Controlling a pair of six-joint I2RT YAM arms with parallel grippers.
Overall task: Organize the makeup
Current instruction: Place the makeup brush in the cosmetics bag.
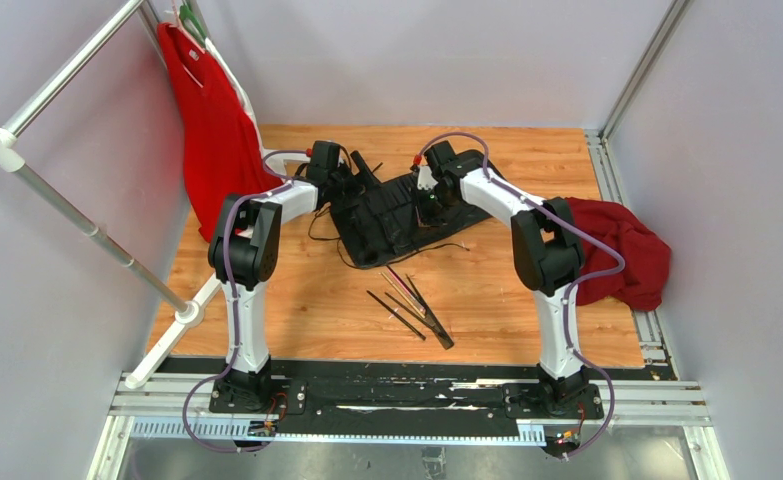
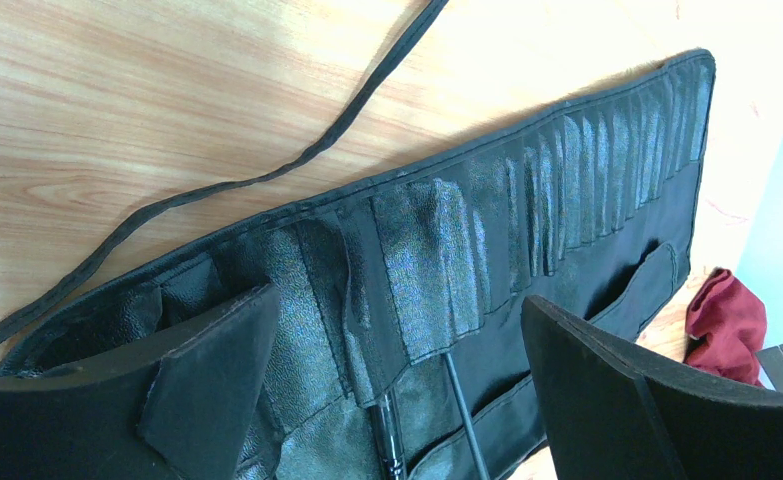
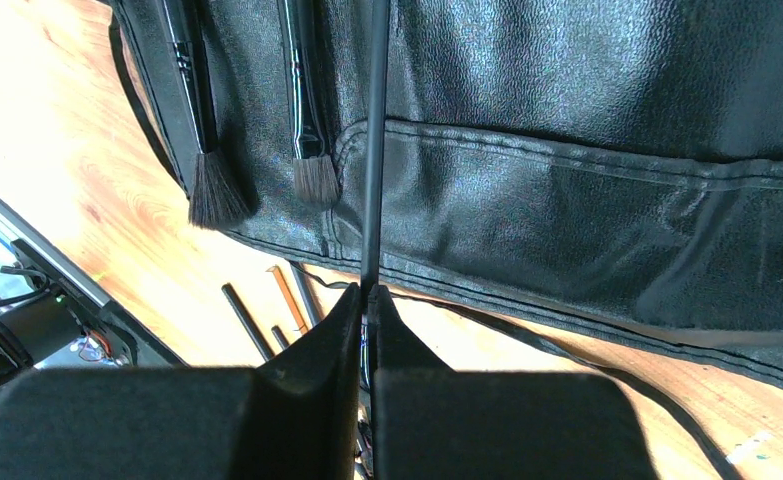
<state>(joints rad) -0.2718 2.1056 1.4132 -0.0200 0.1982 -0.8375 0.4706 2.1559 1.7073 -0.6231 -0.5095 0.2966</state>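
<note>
right gripper (image 3: 367, 297) is pinched shut on the tail of a thin black brush (image 3: 374, 150); i would feed it straight along its own axis, low, so the tip enters a slot of the black roll (image 3: 617, 100). left gripper (image 2: 399, 303) stands wide open over the roll. the roll holds 2 seated brushes (image 3: 210, 150); several loose brushes (image 1: 407, 305) lie on the table (image 1: 297, 300) near the roll.

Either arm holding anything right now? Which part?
Right gripper: jaws shut on a thin black brush, pinching its bare shaft just off the black roll's edge. Left gripper: jaws open, holding nothing.
</note>
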